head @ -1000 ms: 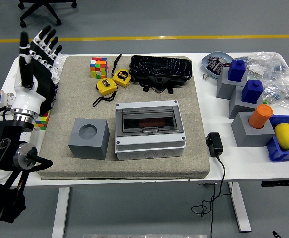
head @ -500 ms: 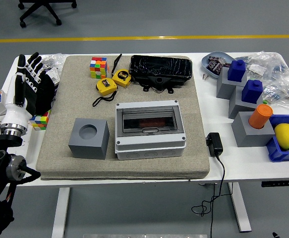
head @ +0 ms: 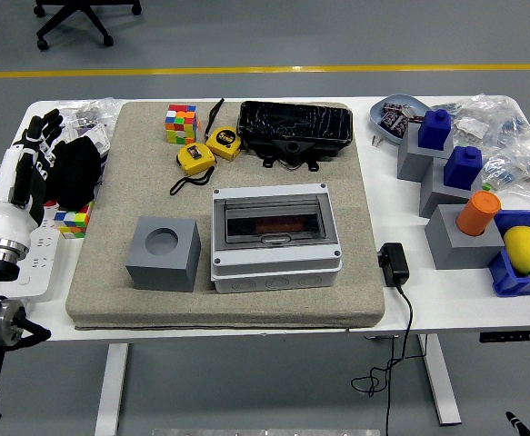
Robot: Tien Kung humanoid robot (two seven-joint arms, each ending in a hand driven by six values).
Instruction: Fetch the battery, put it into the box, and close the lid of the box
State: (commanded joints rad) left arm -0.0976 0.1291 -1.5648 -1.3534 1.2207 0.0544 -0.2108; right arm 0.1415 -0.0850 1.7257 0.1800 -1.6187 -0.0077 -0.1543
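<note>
The grey box (head: 276, 234) stands in the middle of the grey mat (head: 110, 282) with its clear lid (head: 275, 221) down flat. A dim reddish shape shows through the lid; I cannot tell what it is. A grey block with an empty round hole (head: 162, 252) stands left of the box. An orange cylinder (head: 478, 213) stands on a grey block at the right. My left hand (head: 28, 156) is at the table's left edge, well left of the box, fingers spread and holding nothing. My right hand is out of view but for a fingertip at the bottom right corner.
Two yellow tape measures (head: 195, 158), a colour cube (head: 180, 123) and a black case (head: 295, 128) lie at the back of the mat. A black adapter (head: 393, 263) with its cable lies right of the mat. Grey and blue blocks, a lemon (head: 524, 247) and bags crowd the right side.
My left hand has dropped and drawn back to the left, from raised above the mat's left edge to low at the table's left edge. Nothing else has moved.
</note>
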